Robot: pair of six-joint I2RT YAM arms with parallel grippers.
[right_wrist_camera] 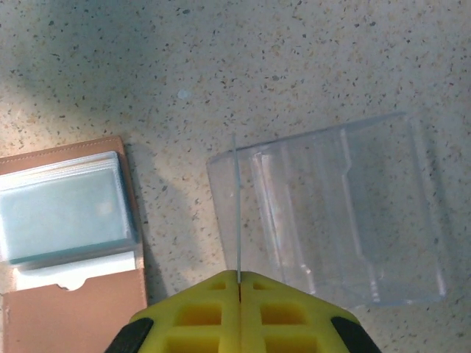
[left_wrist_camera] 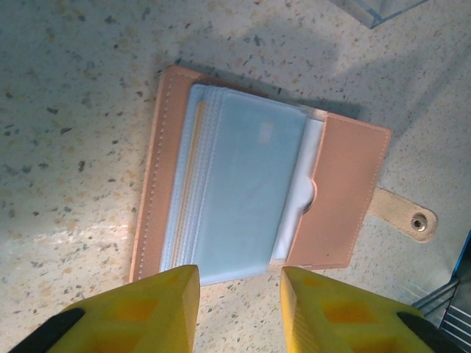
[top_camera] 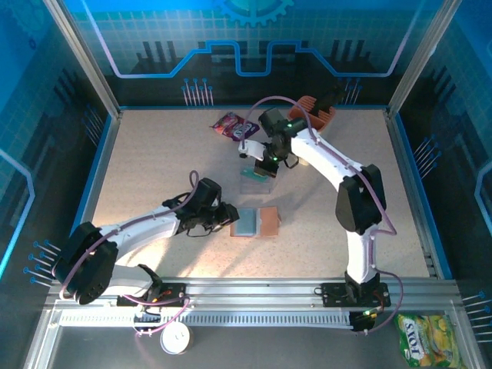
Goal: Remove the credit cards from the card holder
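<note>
Yellow-green packet (top_camera: 427,339), lettering reads roughly 'SOYS'

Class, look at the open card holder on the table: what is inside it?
The card holder holds a stack of teal credit cards in clear sleeves, an orange edge showing along one side. The top card covers those beneath, so their number cannot be told.

Obstacles: card holder (left_wrist_camera: 257,198), lying open just beyond my left fingers (left_wrist_camera: 147,309), gap between them free; clear tray (right_wrist_camera: 346,220) beneath my right gripper (right_wrist_camera: 239,279), which pinches a credit card (right_wrist_camera: 236,206); purple packet (top_camera: 229,123), orange caddy (top_camera: 315,114) at far edge. Free room: table (top_camera: 154,161), left side bare.
</note>
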